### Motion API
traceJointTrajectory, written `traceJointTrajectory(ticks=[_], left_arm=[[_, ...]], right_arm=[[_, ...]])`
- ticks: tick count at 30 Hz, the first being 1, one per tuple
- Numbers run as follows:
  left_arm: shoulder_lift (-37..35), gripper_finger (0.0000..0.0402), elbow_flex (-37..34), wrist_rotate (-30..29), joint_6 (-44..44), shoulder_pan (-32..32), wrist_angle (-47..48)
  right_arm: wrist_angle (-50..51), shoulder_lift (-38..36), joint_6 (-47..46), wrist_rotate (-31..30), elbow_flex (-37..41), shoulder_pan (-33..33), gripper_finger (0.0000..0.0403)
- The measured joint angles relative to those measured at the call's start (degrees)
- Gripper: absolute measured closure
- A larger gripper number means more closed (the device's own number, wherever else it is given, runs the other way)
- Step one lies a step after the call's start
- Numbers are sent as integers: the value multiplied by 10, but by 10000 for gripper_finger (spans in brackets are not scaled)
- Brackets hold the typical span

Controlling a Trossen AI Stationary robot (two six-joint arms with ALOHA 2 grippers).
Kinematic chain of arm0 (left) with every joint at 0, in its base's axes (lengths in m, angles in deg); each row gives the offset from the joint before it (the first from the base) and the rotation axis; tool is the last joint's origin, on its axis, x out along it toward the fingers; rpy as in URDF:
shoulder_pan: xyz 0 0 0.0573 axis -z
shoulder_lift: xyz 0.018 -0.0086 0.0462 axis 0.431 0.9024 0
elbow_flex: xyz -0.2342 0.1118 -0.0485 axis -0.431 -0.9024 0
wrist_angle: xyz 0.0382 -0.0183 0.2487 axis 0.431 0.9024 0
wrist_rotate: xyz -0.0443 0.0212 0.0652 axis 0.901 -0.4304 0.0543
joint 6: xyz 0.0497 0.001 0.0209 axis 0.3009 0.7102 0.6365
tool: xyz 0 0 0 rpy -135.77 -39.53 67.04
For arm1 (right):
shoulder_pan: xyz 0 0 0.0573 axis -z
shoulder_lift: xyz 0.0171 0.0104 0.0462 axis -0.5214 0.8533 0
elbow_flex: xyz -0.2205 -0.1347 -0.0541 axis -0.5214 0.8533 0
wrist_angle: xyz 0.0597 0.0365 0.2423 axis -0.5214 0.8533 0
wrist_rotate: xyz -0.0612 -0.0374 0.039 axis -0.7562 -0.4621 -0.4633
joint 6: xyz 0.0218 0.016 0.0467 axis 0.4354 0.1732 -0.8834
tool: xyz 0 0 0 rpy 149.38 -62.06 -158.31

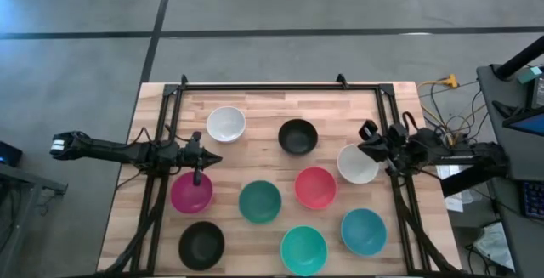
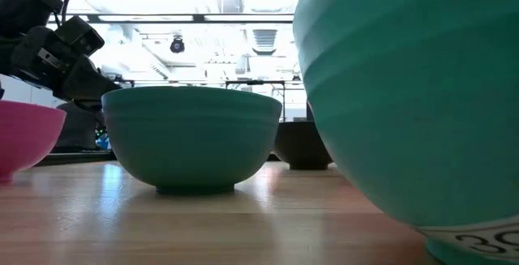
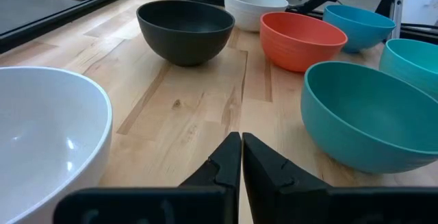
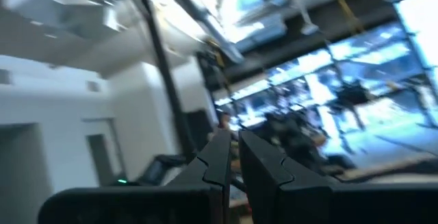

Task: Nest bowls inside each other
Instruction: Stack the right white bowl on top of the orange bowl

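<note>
Bowls lie singly across the wooden tabletop [image 1: 255, 155], none nested. The left gripper [image 1: 197, 161] hangs at the left side with its jaws shut and empty, just past the far rim of the magenta bowl [image 1: 191, 192] and on the near left of the white bowl [image 1: 226, 124]. In the left wrist view that white bowl sits close beside the closed fingers [image 3: 226, 164], with the dark teal bowl [image 3: 373, 114] on their other side, apart from them. The right gripper [image 1: 371, 144] hovers at the right edge, well above the far right rim of the second white bowl [image 1: 357, 163]; its jaws are pressed together, holding nothing. Black bowl [image 1: 297, 136], red-pink bowl [image 1: 315, 187], turquoise bowl [image 1: 303, 249], blue bowl [image 1: 364, 231] and another black bowl [image 1: 201, 245] stand apart.
</note>
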State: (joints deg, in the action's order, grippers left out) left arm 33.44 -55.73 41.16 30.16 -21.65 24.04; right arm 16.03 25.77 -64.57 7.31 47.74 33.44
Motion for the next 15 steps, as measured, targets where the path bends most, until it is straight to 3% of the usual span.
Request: traceJointTrajectory(ticks=[11,15], left_arm=[[0,402,0,0,0,0,0],[0,402,0,0,0,0,0]], right_arm=[[-226,143,75,1,0,-96,376],[-261,213,79,1,-21,-126,376]])
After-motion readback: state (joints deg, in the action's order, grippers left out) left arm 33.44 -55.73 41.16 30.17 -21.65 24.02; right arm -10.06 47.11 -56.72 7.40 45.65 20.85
